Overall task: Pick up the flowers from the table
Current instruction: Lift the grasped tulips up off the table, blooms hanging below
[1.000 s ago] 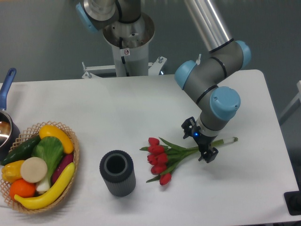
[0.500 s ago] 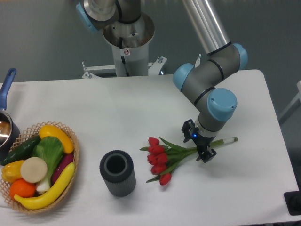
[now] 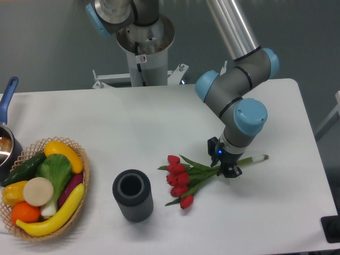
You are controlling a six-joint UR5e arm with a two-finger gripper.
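Gripper (image 3: 225, 162), right of frame centre, is closed down across the stems of the flowers (image 3: 183, 180), seemingly pinching them where the bunch is thinnest. Flowers lie on the bench (image 3: 159, 117), blooms toward a dark cylinder (image 3: 132, 195).

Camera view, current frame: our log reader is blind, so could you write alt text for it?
A robot arm's gripper is closed around the stems of red tulip flowers lying on a white table. Left of them stands a dark ribbed cup, then a basket of fruit and vegetables.
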